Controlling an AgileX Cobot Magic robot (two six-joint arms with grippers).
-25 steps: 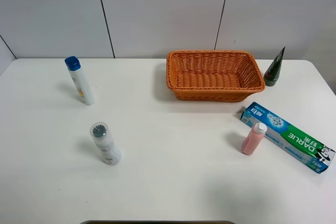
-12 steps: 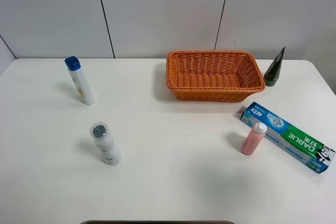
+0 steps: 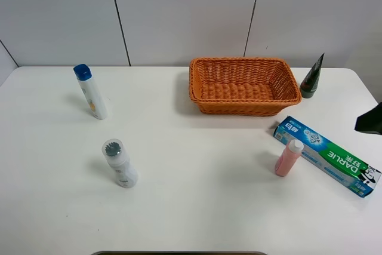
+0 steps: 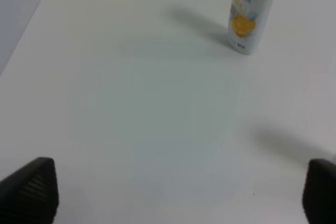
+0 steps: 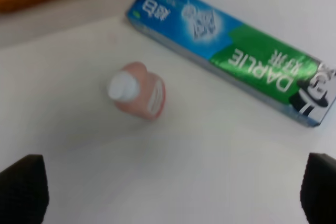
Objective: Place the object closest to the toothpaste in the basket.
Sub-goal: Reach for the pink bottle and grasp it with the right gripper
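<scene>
R gripper (image 5: 170, 190) has just come in at right edge, jaws wide apart, nothing held. Small pink white-capped bottle (image 3: 289, 158) stands lower right, just beside blue-green toothpaste box (image 3: 326, 155): approach starting. Orange wicker basket (image 3: 239, 107) upper centre. L gripper (image 4: 178, 192) apart too.

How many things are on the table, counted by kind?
Bottles: 3 (blue-capped white bottle, grey-capped white bottle, pink bottle)
Toothpaste box: 1
Green tube: 1
Wicker basket: 1
Total: 6
</scene>
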